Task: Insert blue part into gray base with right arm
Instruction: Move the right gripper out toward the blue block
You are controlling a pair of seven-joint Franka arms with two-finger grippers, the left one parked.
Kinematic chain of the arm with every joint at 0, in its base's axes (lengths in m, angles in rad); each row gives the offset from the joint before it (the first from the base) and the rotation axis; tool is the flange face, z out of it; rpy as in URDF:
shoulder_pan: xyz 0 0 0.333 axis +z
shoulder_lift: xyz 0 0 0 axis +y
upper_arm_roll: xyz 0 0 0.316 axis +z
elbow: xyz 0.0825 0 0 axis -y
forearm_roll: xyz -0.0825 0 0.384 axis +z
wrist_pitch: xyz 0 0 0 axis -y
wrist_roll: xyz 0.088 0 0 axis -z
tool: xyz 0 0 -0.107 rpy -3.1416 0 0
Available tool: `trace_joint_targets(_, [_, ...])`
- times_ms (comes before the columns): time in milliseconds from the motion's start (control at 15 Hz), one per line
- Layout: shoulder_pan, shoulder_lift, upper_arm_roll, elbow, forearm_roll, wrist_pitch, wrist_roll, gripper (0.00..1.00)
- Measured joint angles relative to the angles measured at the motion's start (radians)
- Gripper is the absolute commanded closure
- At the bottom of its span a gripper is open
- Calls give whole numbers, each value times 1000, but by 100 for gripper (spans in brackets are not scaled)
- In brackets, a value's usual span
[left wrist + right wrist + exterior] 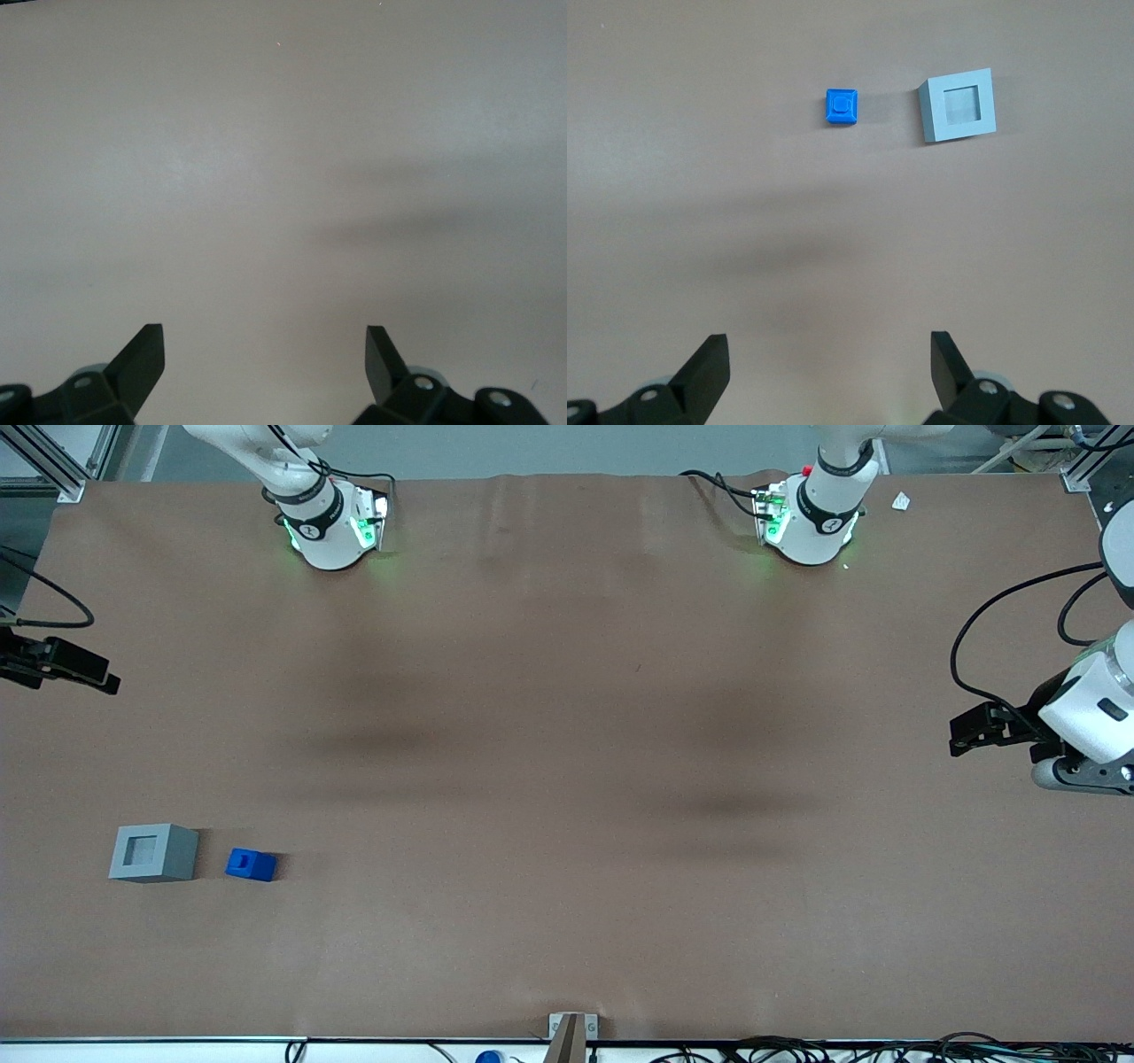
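While hovering at mid-height on the front frame's edge, toward the working arm's end of the table (pixel 567 779): gripper (pixel 828 354), fingers spread wide, grasping nothing. Low in that frame, nearer the front camera: gray base (pixel 152 853), recess upward. Just beside it, not touching, toward the parked arm's end: blue part (pixel 251 864), resting on the table.

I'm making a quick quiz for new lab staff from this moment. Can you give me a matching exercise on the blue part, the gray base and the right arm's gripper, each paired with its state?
Things:
1. blue part
2. gray base
3. gripper

States:
A. open, holding nothing, high above the table
B. on the table, recess in its top empty
C. on the table beside the cube, not touching it

Pairs: 1-C, 2-B, 3-A
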Motion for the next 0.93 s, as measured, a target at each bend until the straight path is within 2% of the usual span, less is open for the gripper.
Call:
trace_joint_targets(533, [1,18,-5,-9,-9,29,-1,0])
trace_joint_targets(933, [-8,245,-11,-47,-9,278,-6,0])
